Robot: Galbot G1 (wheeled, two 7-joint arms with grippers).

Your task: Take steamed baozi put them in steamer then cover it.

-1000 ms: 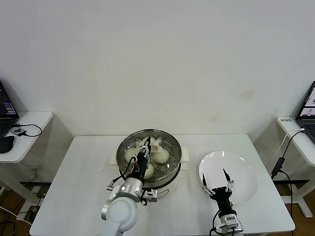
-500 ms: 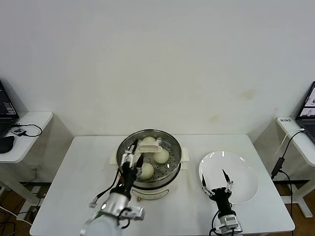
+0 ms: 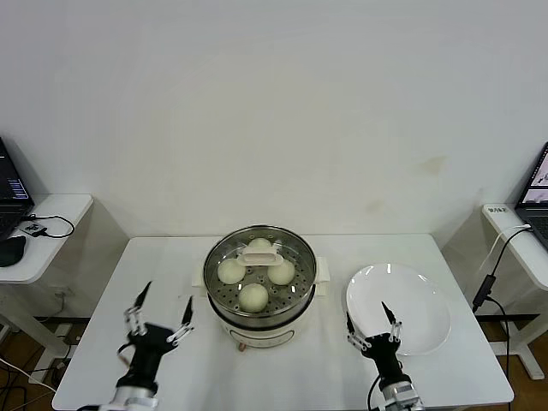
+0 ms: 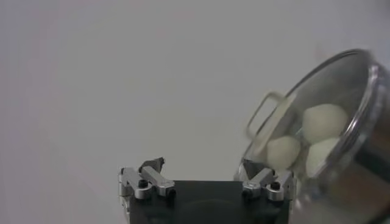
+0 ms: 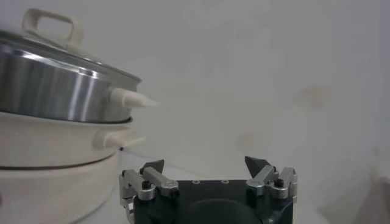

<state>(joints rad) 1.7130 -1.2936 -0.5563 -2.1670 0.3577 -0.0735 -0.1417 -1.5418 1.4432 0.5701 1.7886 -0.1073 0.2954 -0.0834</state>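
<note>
The steamer (image 3: 259, 310) stands mid-table on its white base, with the glass cover (image 3: 291, 257) lying on its rim and the whitish handle (image 3: 261, 253) at centre. Through the glass I see several steamed baozi (image 3: 253, 296) on the perforated tray. My left gripper (image 3: 165, 300) hovers open and empty over the table, left of the steamer. In the left wrist view the covered steamer (image 4: 359, 152), the baozi (image 4: 325, 123) and the cover's handle (image 4: 264, 119) show beside the open left gripper (image 4: 204, 173). My right gripper (image 3: 368, 318) is open and empty at the plate's near edge.
A flat white plate (image 3: 419, 295) lies right of the steamer. The right wrist view shows the steamer (image 5: 55, 82), its cover's handle (image 5: 52, 25) and white side handles beside the open right gripper (image 5: 206, 165). Side desks with laptops (image 3: 10, 201) flank the table.
My left gripper let go of the cover's handle, opened, and drew back from above the steamer to the table's left front. The cover now rests on the steamer. The right gripper shifted slightly.
</note>
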